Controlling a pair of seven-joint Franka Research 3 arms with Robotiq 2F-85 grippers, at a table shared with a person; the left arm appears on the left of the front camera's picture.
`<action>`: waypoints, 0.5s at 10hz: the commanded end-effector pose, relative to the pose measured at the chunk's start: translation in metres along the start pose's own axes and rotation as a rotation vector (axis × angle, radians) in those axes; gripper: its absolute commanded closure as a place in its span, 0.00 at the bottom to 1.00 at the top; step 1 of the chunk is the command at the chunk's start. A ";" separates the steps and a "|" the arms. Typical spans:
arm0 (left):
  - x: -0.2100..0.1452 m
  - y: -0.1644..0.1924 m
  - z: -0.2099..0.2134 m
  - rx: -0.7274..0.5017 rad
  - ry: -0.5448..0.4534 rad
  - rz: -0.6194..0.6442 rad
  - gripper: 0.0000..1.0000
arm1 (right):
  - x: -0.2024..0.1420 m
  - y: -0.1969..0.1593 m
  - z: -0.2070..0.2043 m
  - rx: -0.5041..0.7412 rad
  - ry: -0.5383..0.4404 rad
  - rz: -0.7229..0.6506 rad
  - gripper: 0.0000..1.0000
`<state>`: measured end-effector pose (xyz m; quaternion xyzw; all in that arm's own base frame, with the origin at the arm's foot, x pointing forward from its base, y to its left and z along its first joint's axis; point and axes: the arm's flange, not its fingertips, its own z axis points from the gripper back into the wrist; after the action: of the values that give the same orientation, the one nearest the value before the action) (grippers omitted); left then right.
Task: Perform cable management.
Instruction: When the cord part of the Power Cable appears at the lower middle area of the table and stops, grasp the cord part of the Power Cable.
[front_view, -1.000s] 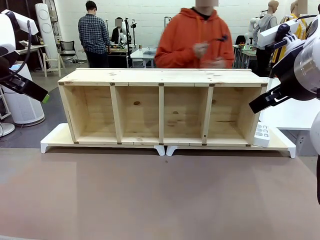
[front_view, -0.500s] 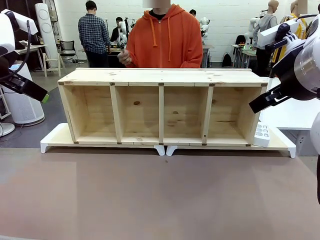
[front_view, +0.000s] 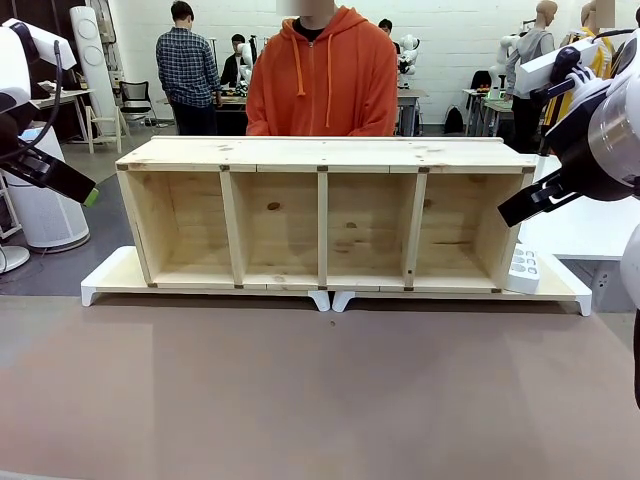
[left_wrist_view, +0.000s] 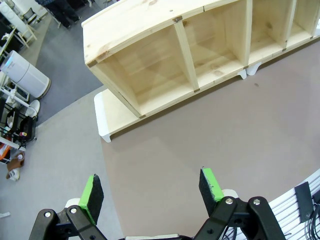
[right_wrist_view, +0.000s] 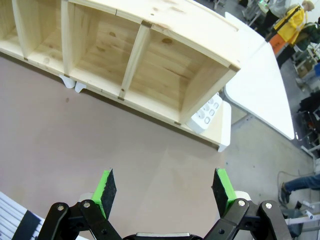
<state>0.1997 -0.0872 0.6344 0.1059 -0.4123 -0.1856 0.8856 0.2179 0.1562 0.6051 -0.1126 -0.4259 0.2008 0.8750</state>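
Left gripper (left_wrist_view: 150, 192) and right gripper (right_wrist_view: 165, 187) hang with fingers spread (power strip (front_view: 522, 270) sits at the shelf's (front_view: 320, 155) 3 o'clock end); reaching there risks clipping wood.

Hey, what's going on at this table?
No robot arm is holding anything right now. A person in an orange hoodie stands behind the long four-compartment wooden shelf. A small white power strip rests against the shelf's right end. The left arm's fingers and the right arm's fingers hang open and empty at either side.
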 end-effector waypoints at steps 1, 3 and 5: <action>0.001 -0.001 -0.001 -0.002 -0.004 0.005 0.00 | 0.002 0.001 -0.003 0.005 -0.010 0.008 0.00; 0.001 -0.001 -0.001 -0.002 -0.004 0.005 0.00 | 0.002 0.001 -0.003 0.005 -0.010 0.008 0.00; 0.001 -0.001 -0.001 -0.002 -0.004 0.005 0.00 | 0.002 0.001 -0.003 0.005 -0.010 0.008 0.00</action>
<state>0.1997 -0.0872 0.6344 0.1059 -0.4123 -0.1856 0.8856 0.2179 0.1562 0.6051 -0.1126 -0.4259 0.2008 0.8750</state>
